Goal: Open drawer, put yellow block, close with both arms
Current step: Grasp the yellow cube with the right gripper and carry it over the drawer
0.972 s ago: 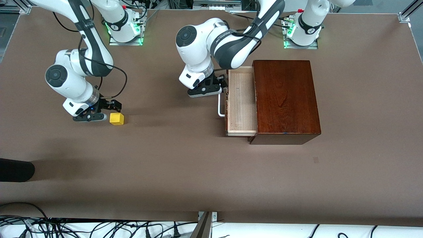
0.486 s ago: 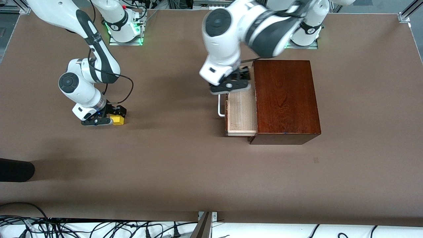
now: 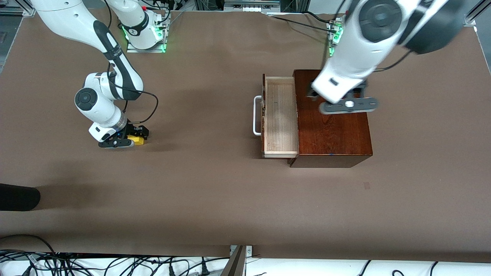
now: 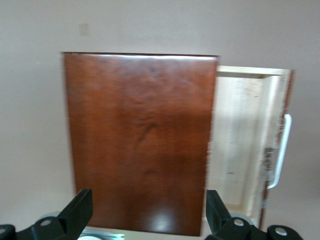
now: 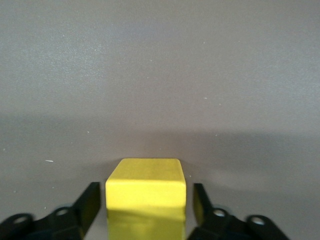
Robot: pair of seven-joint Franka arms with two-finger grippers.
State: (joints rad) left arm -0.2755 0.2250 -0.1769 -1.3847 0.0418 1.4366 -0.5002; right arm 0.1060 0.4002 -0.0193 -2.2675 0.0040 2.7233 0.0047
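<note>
The yellow block (image 3: 137,140) sits on the brown table toward the right arm's end. My right gripper (image 3: 133,137) is low over it, open, with a finger on each side. In the right wrist view the block (image 5: 145,187) fills the space between the fingers (image 5: 90,205) with thin gaps showing. The drawer (image 3: 280,115) stands pulled out of the reddish-brown box (image 3: 332,126), empty, its white handle (image 3: 256,115) facing the right arm's end. My left gripper (image 3: 347,103) hangs open and empty above the box top (image 4: 140,140). The drawer (image 4: 245,145) also shows in the left wrist view.
A dark object (image 3: 19,197) lies at the table's edge at the right arm's end, nearer to the front camera. Cables (image 3: 76,264) run below the table's near edge. The arm bases (image 3: 144,34) stand along the table's top edge.
My left gripper left the drawer handle, rose and swung over the box top. My right gripper slid onto the yellow block and now straddles it. The drawer stayed open.
</note>
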